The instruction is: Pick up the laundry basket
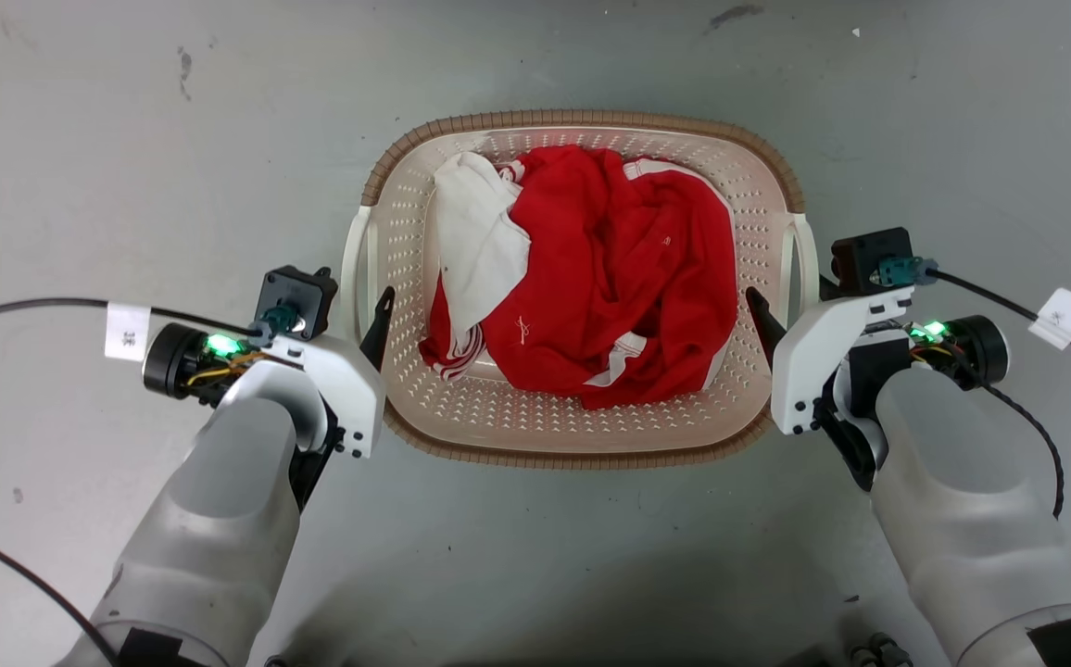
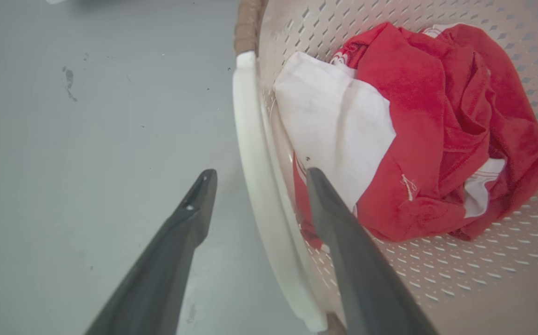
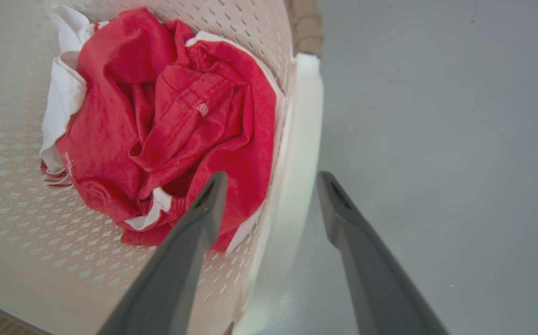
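red garment (image 1: pixel 610 278) crumpled | white cloth (image 1: pixel 475 241) overlapping its left side | grey floor (image 1: pixel 128 139) scuffed

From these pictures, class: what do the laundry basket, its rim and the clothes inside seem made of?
Laundry basket: probably moulded plastic, cream, matt, with regular punched holes. Rim: brown woven look, likely plastic too. Clothes: soft fabric, red and white, creased, with stitched seams.
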Robot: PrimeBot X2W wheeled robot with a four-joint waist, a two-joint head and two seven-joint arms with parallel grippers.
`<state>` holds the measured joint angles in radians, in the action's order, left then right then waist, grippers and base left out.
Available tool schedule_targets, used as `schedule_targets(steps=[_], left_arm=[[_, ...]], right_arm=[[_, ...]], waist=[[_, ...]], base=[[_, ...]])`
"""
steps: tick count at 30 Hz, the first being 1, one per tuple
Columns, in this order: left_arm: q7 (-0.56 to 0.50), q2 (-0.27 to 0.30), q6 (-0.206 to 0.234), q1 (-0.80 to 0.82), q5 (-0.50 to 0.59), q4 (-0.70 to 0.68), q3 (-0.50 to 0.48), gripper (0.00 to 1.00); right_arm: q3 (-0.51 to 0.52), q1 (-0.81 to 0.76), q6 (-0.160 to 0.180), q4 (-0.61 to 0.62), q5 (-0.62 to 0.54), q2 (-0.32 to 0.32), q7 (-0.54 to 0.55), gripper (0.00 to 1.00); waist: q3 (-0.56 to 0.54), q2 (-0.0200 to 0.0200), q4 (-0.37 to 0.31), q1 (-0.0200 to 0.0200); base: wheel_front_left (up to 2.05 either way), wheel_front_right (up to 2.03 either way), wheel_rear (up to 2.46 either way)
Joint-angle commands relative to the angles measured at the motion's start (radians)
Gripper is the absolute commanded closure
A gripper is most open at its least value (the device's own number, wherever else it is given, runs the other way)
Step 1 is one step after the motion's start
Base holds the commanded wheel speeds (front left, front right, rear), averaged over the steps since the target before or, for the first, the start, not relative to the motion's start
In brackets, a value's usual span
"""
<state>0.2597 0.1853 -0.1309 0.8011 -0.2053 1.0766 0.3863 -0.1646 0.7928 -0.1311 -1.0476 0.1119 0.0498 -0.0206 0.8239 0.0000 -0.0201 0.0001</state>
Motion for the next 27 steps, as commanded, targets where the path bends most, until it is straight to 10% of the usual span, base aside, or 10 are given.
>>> schedule_targets(steps=[1, 24, 26, 27], left_arm=[[0.004, 0.004, 0.002, 0.028, -0.021, 0.017, 0.022, 0.0], [-0.055, 0.031, 0.001, 0.136, -0.247, 0.088, 0.274, 0.0], [-0.066, 0.027, 0.001, 0.137, -0.271, 0.085, 0.291, 0.85], [-0.068, 0.027, 0.001, 0.14, -0.288, 0.083, 0.295, 1.0]], right_arm=[[0.0, 0.027, 0.0, -0.019, -0.012, 0.001, 0.007, 0.0], [-0.004, 0.122, 0.0, -0.105, -0.008, 0.001, 0.045, 0.0], [-0.009, 0.129, 0.0, -0.112, 0.005, 0.001, 0.051, 0.0], [-0.012, 0.132, 0.0, -0.116, 0.012, 0.001, 0.055, 0.52]], waist=[[0.008, 0.0, 0.003, -0.0001], [0.075, 0.0, 0.015, -0.0001], [0.077, 0.0, 0.017, -0.0001], [0.078, 0.0, 0.019, -0.0001]], base=[[0.0, 0.0, 0.0], [0.0, 0.0, 0.0], [0.0, 0.0, 0.0], [0.0, 0.0, 0.0]])
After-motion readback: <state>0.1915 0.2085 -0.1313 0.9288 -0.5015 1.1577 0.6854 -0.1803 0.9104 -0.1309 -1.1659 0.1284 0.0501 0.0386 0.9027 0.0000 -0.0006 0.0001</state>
